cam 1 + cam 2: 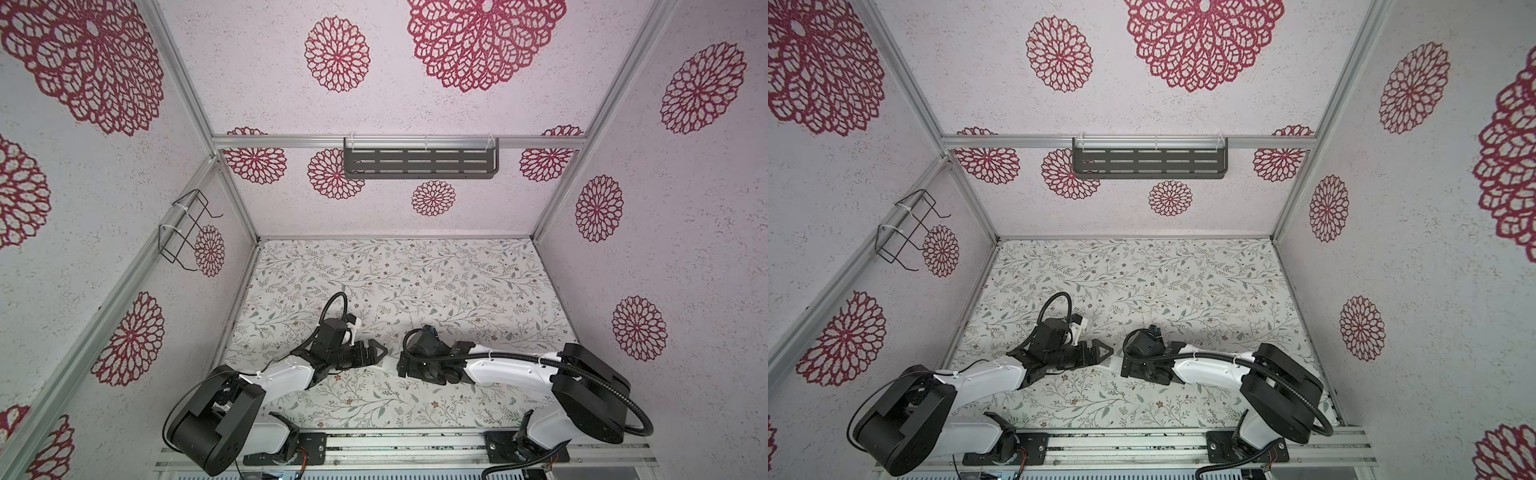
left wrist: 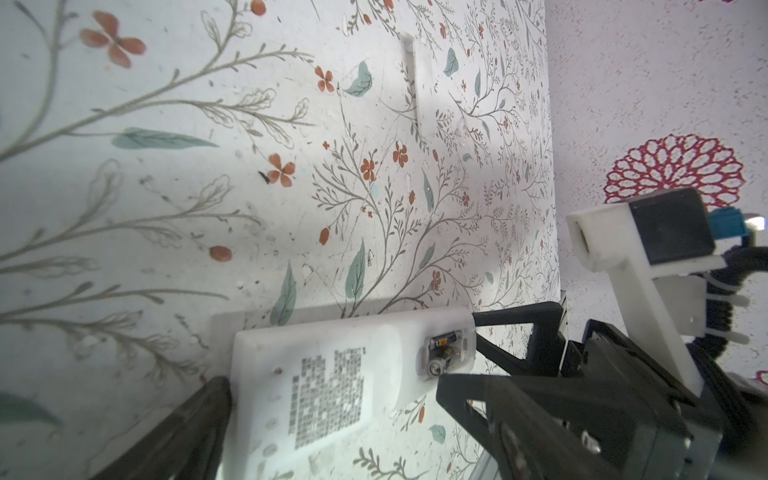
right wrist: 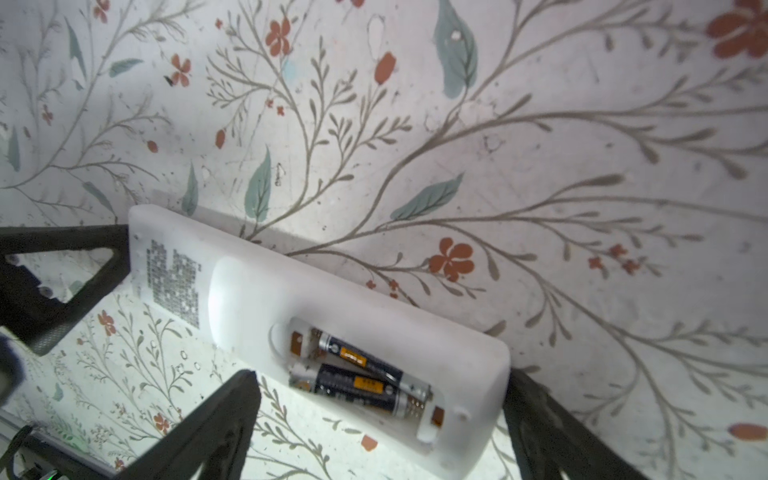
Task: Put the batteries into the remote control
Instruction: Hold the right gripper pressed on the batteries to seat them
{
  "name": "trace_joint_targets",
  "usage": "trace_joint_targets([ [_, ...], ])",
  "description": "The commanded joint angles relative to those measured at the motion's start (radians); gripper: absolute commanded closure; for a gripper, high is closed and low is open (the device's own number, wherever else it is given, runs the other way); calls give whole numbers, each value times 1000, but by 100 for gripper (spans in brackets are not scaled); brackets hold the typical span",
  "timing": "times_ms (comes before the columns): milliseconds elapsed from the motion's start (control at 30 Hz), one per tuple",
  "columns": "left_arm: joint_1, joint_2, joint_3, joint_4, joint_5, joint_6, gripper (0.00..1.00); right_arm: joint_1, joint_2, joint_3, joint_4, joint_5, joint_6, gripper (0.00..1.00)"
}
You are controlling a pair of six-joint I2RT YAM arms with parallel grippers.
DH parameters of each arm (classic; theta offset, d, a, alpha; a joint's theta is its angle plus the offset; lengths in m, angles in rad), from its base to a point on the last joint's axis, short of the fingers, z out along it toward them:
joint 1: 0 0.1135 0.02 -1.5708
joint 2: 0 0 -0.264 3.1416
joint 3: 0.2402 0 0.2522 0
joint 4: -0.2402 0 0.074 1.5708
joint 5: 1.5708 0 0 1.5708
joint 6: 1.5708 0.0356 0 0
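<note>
- left gripper [image 2: 332, 382], at the remote's 9 o'clock end: jaws spread wide, one beyond the short edge of the label [image 2: 328, 399] end, the other off the remote's near long side; whether they press on it cannot be told.
- remote [image 3: 257, 291]: flat on the table [image 1: 415, 282], toward its 6 o'clock edge, label face up, running 9 to 3 between the two grippers.
- batteries [image 3: 365, 386]: both side by side in the uncovered bay at the remote's 3 o'clock end.
- right gripper [image 3: 380, 374], at the 3 o'clock end: jaws spread wide, astride the bay end.
- white strip [image 2: 419, 83]: flat on the table, apart from the remote.
- shelf [image 1: 419, 162]: far wall, 12 o'clock.
- wire rack [image 1: 183, 228]: side wall, 10 o'clock.
</note>
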Motion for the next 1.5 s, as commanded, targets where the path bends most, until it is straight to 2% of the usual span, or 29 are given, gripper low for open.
trace_joint_targets([
  [0, -11, -17, 17, -3, 6, 8, 2, 3, -2, -24, 18, -10, 36, 5],
  [767, -12, -37, 7, -19, -3, 16, 2, -3, 4, -46, 81, -15, 65, 6],
  [1267, -12, -29, 19, -19, 0, 15, 2, -1, 5, -50, 44, 7, 42, 16],
  [1467, -11, -31, 18, -23, 0, 17, 2, 2, 20, -35, 25, 13, 28, 17],
])
